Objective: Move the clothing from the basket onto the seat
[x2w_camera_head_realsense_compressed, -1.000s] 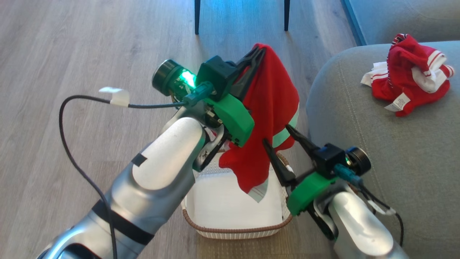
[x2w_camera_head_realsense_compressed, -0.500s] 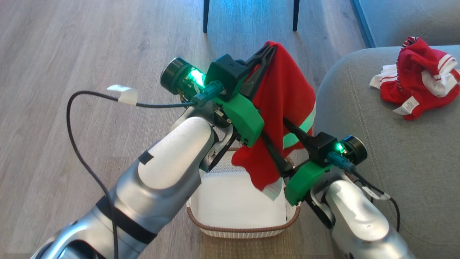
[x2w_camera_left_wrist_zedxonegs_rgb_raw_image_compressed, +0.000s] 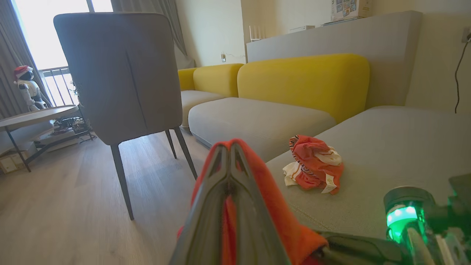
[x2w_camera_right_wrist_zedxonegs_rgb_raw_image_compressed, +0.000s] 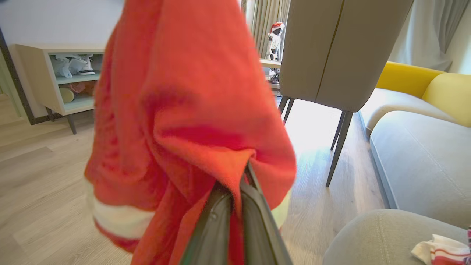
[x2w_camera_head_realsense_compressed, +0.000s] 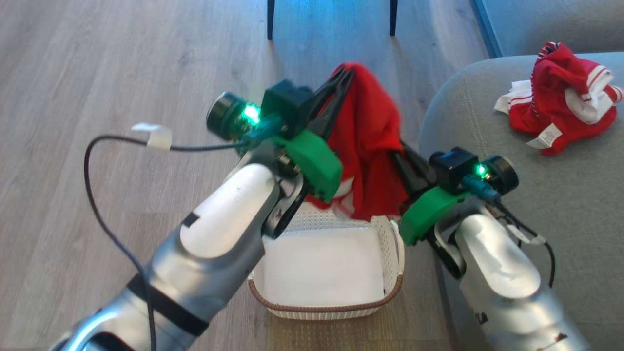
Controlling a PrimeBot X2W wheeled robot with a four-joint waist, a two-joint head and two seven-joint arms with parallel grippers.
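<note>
Left jaws: pressed together on the top fold of the red garment (x2w_camera_head_realsense_compressed: 370, 126). In the left wrist view my fingertips (x2w_camera_left_wrist_zedxonegs_rgb_raw_image_compressed: 222, 158) meet at a point, with red cloth caught between the two fingers and draped over their right side. This is the garment's highest point; the rest hangs down from it.

Right jaws: pinching the same garment lower down, on its right side. In the right wrist view the two fingers (x2w_camera_right_wrist_zedxonegs_rgb_raw_image_compressed: 220, 221) stand close together with a pleat of red cloth gripped between their tips. The cloth bulges above them, and a white band shows at the hem below. In the head view these fingers run into the folds and their tips are hidden.

Garment position: held off the floor between my two arms, above the far end of the laundry basket (x2w_camera_head_realsense_compressed: 321, 308). I cannot tell whether its lower edge touches the far rim.

Basket: it stands on the wooden floor (x2w_camera_head_realsense_compressed: 97, 73), just beside the left edge of the grey seat (x2w_camera_head_realsense_compressed: 536, 234).

Seat: a crumpled red-and-white jersey (x2w_camera_head_realsense_compressed: 560, 107) lies on it near the far edge, with a white label turned outward. It is well apart from both jaws and from the garment I hold.

Surroundings: a grey chair (x2w_camera_left_wrist_zedxonegs_rgb_raw_image_compressed: 121, 73) on dark legs stands on the floor beyond the basket. Yellow sofa backs (x2w_camera_left_wrist_zedxonegs_rgb_raw_image_compressed: 301, 81) rise behind further grey cushions.
</note>
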